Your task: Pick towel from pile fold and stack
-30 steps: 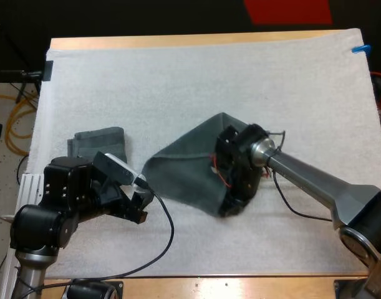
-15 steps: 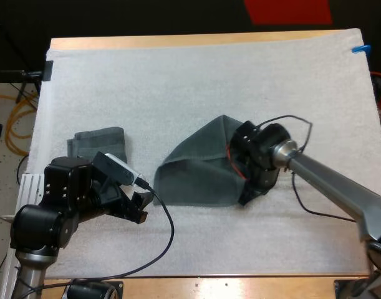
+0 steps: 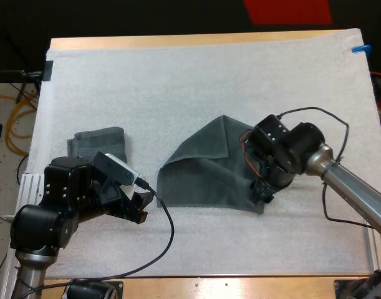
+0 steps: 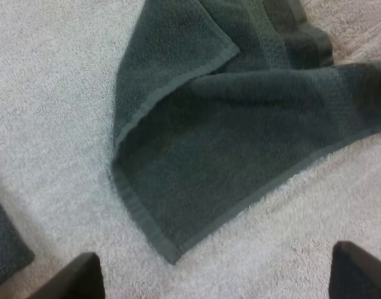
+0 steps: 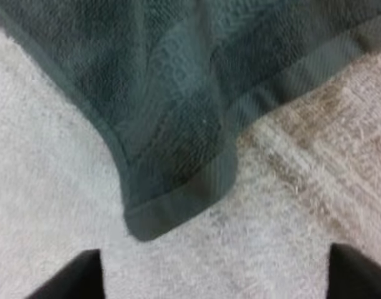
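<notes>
While left gripper and right gripper gape empty, right at the lower-right corner of the mid-frame towel, best pinch both layers squarely.

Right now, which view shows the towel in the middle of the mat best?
The high view: the whole towel lies on the mat, nearly all its outline in sight, with the right gripper over one corner. The left wrist view gives its near corner and a folded-over flap; the right wrist view gives one corner close up.
</notes>
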Robot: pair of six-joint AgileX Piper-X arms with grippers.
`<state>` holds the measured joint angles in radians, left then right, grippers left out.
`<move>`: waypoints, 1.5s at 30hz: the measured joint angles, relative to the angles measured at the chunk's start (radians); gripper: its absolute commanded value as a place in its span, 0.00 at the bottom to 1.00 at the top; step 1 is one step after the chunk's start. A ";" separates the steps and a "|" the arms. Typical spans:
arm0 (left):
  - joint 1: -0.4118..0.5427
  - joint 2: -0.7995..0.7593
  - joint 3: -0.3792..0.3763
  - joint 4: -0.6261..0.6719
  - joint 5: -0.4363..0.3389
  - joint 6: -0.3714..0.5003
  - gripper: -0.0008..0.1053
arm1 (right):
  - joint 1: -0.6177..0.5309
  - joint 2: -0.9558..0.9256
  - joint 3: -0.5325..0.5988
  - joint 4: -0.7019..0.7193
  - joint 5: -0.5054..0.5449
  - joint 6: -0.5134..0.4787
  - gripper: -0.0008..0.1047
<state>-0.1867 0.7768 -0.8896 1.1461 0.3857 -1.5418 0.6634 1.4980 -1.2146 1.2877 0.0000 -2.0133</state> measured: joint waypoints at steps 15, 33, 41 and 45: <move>0.000 0.000 0.000 0.002 0.000 0.000 0.67 | 0.003 -0.063 0.250 -0.169 -0.130 0.384 0.61; 0.000 0.000 0.000 0.003 0.000 0.000 0.67 | -0.167 -0.063 0.476 -0.585 -0.387 0.656 0.43; 0.000 0.000 0.000 0.003 0.000 0.000 0.67 | -0.187 -0.063 0.537 -0.664 -0.500 0.706 0.38; 0.000 0.000 0.000 0.003 0.000 0.000 0.67 | -0.187 -0.063 0.563 -0.715 -0.531 0.719 0.37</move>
<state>-0.1867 0.7768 -0.8896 1.1496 0.3857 -1.5418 0.4760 1.4350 -0.6515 0.5730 -0.5312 -1.2942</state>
